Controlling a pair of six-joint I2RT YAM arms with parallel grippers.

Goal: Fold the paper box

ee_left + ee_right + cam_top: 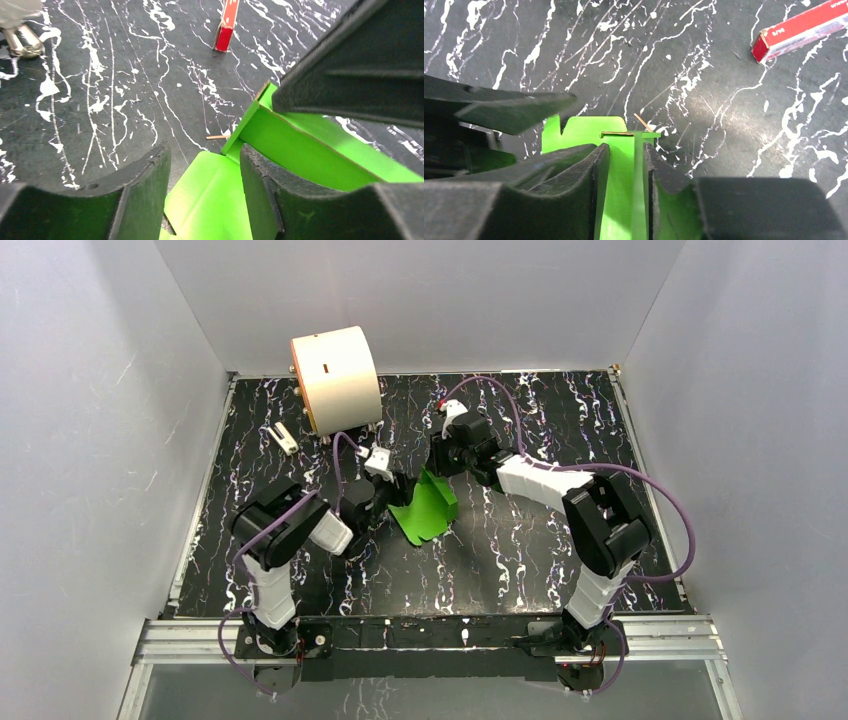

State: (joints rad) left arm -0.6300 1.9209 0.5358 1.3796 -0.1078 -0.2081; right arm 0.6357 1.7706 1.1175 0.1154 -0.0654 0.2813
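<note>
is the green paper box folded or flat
Partly folded: the paper box has one panel standing upright inside the right gripper, the rest lying flat.

In the left wrist view the paper box (210,200) is hidden in part by the left gripper (205,152) and cut off below, the red block (226,30) is clipped at the top, and from above a white item (285,438) toward the bench's far-left corner cannot be identified.

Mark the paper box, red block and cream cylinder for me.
paper box (427,508): top external view, middle of its green sheet.
red block (799,30): right wrist view, its long red face.
cream cylinder (345,380): top external view, its curved wall.
</note>
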